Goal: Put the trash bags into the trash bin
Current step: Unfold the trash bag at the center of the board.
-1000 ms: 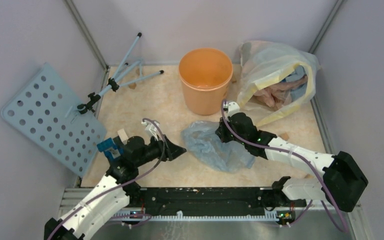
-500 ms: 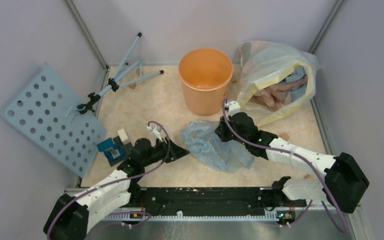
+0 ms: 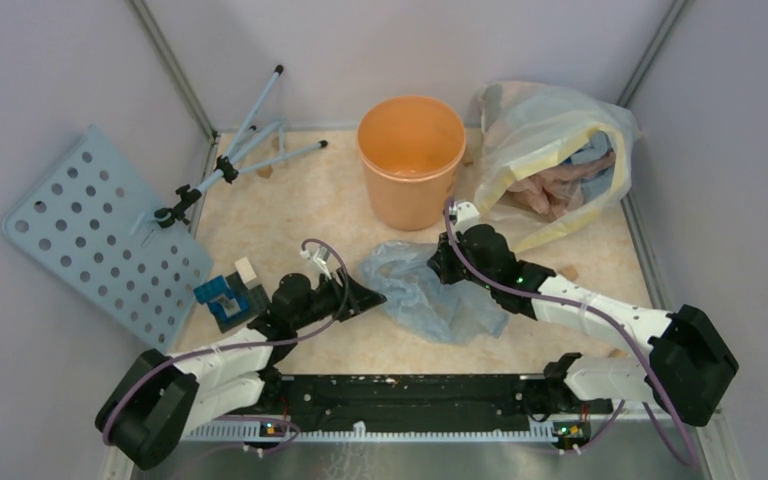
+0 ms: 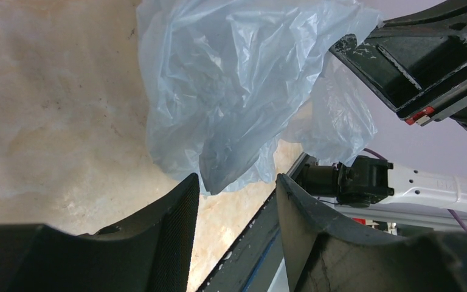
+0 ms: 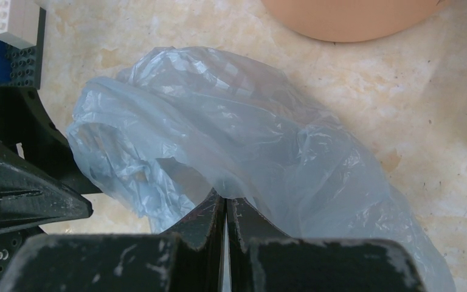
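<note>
Left arm's the one with work to do here. The trash bag (image 3: 428, 296) is sprawled on the bench (image 3: 290, 215) between the two arms. Its long axis runs on a slant, from the puffy end up near the foot of the trash bin (image 3: 410, 160) down toward the near right. That puffy end points at the left arm.

The right fingers (image 5: 214, 213) are clenched tight, and it looks like they've got a fold of the film pinched near the bag's far side. In the left wrist view the plastic hangs off them a bit.

The left fingers (image 3: 367, 297) are released, jaws apart, gripping nothing. A loose corner of the bag sits just ahead of them and slightly right, apart from the tips as far as I can tell.

So I reckon the next move is straight ahead onto that corner. The bin stands beyond the bag, on the far side.
</note>
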### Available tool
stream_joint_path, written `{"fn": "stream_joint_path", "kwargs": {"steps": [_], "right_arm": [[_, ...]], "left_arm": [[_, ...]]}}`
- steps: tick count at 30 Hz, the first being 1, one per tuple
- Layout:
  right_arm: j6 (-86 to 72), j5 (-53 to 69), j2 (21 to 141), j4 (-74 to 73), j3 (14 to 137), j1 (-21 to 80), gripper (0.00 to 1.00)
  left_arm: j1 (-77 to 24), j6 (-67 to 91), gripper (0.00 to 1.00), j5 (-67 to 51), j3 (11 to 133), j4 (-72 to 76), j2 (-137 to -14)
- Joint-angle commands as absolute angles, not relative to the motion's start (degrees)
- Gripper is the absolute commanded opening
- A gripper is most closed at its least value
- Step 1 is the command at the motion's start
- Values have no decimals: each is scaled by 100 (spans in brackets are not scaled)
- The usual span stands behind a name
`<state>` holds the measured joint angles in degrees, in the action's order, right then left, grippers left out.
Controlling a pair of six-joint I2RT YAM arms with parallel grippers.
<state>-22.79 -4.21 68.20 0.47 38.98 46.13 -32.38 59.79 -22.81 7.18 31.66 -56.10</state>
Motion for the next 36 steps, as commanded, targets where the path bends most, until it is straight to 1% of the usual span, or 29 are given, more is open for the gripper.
{"fn": "stream_joint_path", "kwargs": {"steps": [1,6,9,10,12,13,14,17,19,22,25,31,34,36], "right_arm": [[-2349,-396,6697,246,3938,4676,0],[-2374,-395,6693,257,3930,4702,0],[-2392,-368,6691,247,3929,4726,0],[-2394,-369,6681,238,3924,4748,0],[-2394,-381,6680,202,3920,4770,0],[-2373,-405,6672,179,3920,4786,0],[-2347,-431,6672,147,3920,4806,0],[-2133,-772,6734,34,3968,5002,0],[-1888,-1151,6883,-182,4096,5307,0],[-1533,-1553,7150,-57,4144,5781,0],[-1306,-1882,7451,239,4109,6020,0],[-1464,-2444,8037,235,4156,6029,0],[-1682,-2942,8062,253,4046,6025,0],[-1735,-3003,7938,395,3873,6000,0]], "left_arm": [[-3493,6145,55,-1989,689,4041,-5857],[-3758,6090,52,-1610,749,4325,-6093],[-3765,5802,47,-1317,820,4173,-6152],[-3767,5713,41,-1220,837,4112,-6151],[-3763,5445,13,-1114,915,4005,-6110],[-3762,5266,2,-1135,1009,3864,-6053],[-3768,5124,0,-1171,1165,3490,-5939],[-3767,4738,0,-1543,1747,2422,-5605],[-3764,4584,0,-1860,2175,1747,-5437],[-3762,4518,0,-2431,2708,1095,-5357],[-3768,4535,0,-3123,3062,841,-5377],[-3754,4782,0,-4041,3587,622,-5121],[-3752,4779,0,-4145,3943,351,-4834],[-3745,4694,0,-4022,4172,43,-4574]]}}
